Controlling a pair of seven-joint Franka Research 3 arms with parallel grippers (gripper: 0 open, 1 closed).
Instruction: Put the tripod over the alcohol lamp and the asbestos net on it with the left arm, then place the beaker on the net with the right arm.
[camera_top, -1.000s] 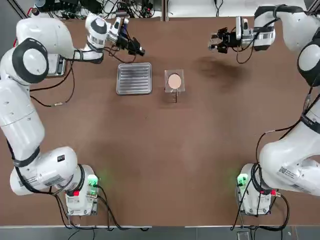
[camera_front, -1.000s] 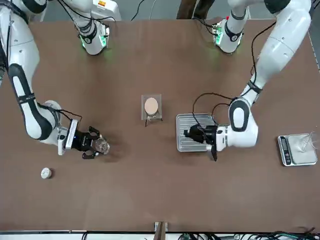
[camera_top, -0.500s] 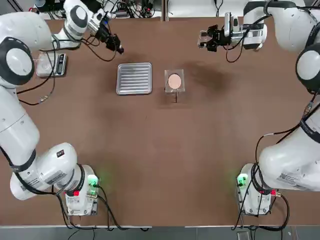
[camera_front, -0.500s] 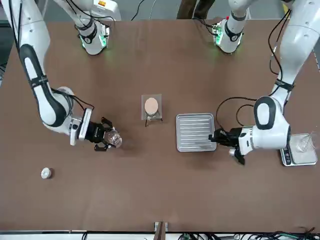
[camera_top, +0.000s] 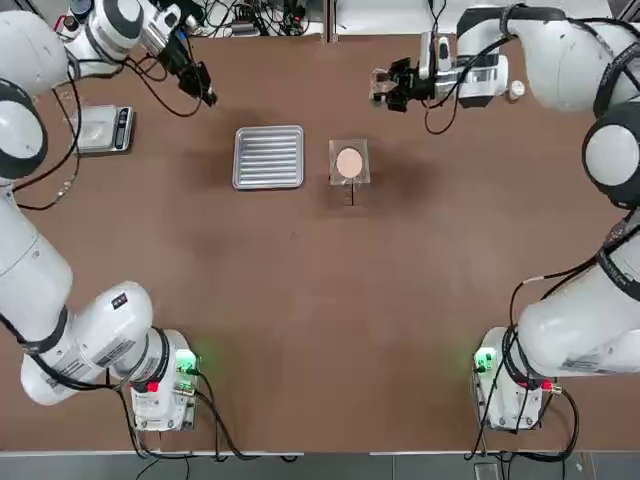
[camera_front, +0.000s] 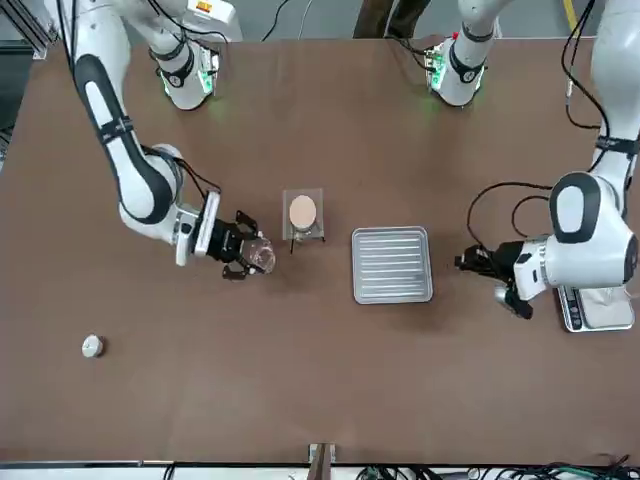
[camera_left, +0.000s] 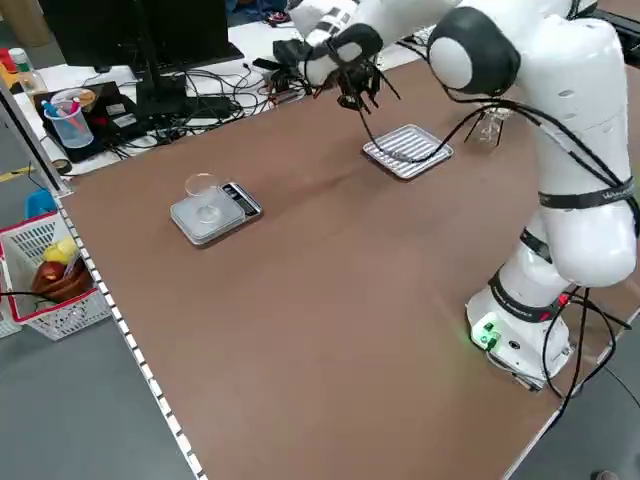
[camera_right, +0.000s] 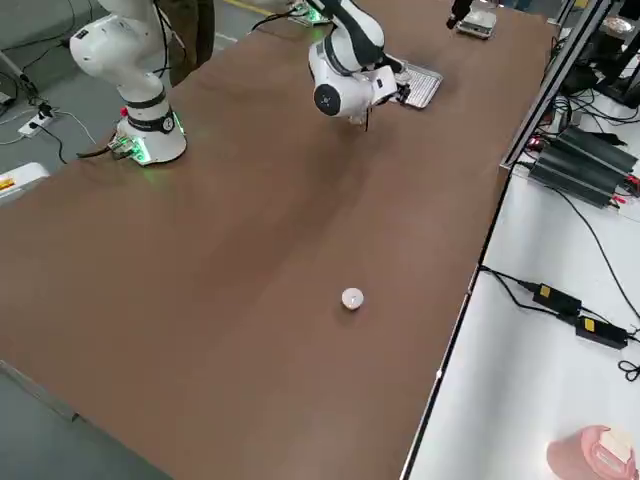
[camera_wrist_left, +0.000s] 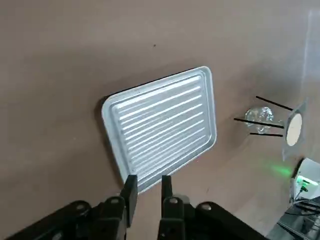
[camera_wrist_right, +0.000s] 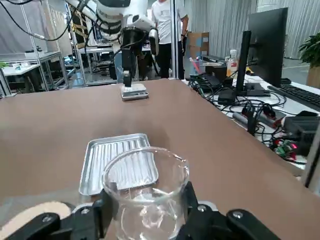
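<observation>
The asbestos net (camera_top: 349, 162) lies flat on the black tripod (camera_wrist_left: 267, 103), right of the tray. Under it the clear alcohol lamp (camera_wrist_left: 259, 115) shows in the left wrist view; from overhead the net hides it. My right gripper (camera_top: 385, 88) is shut on the clear beaker (camera_front: 263, 257), held upright just beyond the net and a little to its right, apart from it. In the right wrist view the beaker (camera_wrist_right: 145, 190) fills the jaws. My left gripper (camera_top: 203, 92) hovers past the tray's far left corner, its fingers (camera_wrist_left: 131, 192) narrowly open with nothing between them.
A ribbed silver tray (camera_top: 268, 157) lies left of the net. A scale with a glass vessel (camera_top: 100, 128) sits at the far left. A small white bottle (camera_front: 92, 346) stands near the far edge on the right arm's side. A person (camera_wrist_right: 167, 25) stands beyond the table.
My right gripper has carried the beaker leftward along the far side toward the net. My left gripper has drawn back from the tray toward the far left corner.
</observation>
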